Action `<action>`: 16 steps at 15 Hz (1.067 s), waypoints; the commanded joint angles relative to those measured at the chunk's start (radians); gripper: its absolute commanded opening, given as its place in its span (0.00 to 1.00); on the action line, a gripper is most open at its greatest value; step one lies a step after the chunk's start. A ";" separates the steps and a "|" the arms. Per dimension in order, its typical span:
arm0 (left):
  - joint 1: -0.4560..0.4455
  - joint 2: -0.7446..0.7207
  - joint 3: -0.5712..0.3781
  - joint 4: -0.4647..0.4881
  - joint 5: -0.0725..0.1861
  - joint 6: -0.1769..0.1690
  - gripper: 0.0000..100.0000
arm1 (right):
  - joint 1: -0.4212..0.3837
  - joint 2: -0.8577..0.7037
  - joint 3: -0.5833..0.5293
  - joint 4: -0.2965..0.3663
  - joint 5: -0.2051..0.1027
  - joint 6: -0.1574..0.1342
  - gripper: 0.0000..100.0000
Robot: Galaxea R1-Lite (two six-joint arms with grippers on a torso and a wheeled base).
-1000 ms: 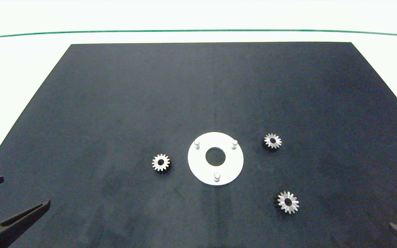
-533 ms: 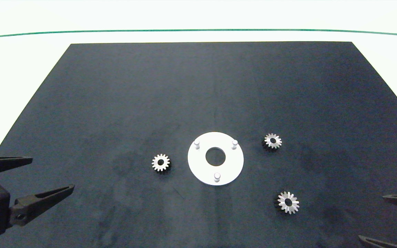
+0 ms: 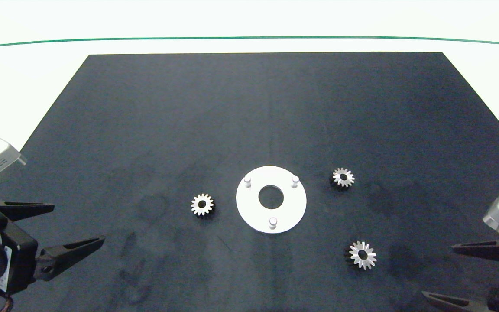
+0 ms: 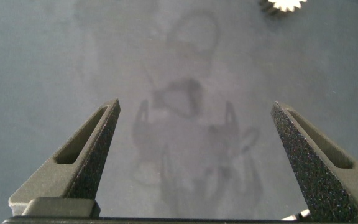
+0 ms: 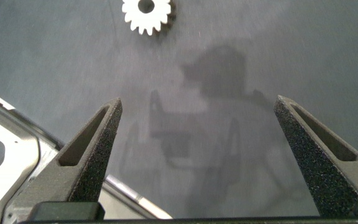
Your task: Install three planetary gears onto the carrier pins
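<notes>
I have both arms low at the near corners of the dark mat [image 3: 249, 108], nothing picked yet. Left gripper [image 3: 76, 229] sits at the near-left edge with its fingers spread wide and empty. Right gripper [image 3: 453, 273] sits at the near-right edge, also spread wide and empty.

The white disc [image 3: 290, 208] lies flat near mat centre, and all 3 carrier pins [image 3: 272, 222] are bare. The 3 planetary gears lie flat on the mat, apart from the disc: the left gear [image 3: 202, 204] just beside the disc's left rim, the far-right gear [image 3: 343, 177] beyond its right rim, and the near-right gear [image 3: 362, 255] closer to me. In the right wrist view, the near-right gear [image 5: 146, 14] is ahead of the fingers, not between them. In the left wrist view, only the left gear's edge [image 4: 284, 5] shows.

My risks from here:
- Gears are thick with toothed sides, so fingers could skate over the teeth or pinch off-centre and flip 1.
- Gripping on the tooth tips could tilt a gear, and then its bore will not seat on a pin.
- The disc looks loose, so a missed insertion could shove it and move all 3 pins.
- The left gear is close to the disc, so an outer finger could clip the rim.
- Both arms converging on the disc at once could collide.
</notes>
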 commanded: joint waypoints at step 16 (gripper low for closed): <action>0.015 -0.001 -0.009 0.004 0.000 0.005 1.00 | 0.267 0.319 -0.067 -0.169 -0.183 -0.001 1.00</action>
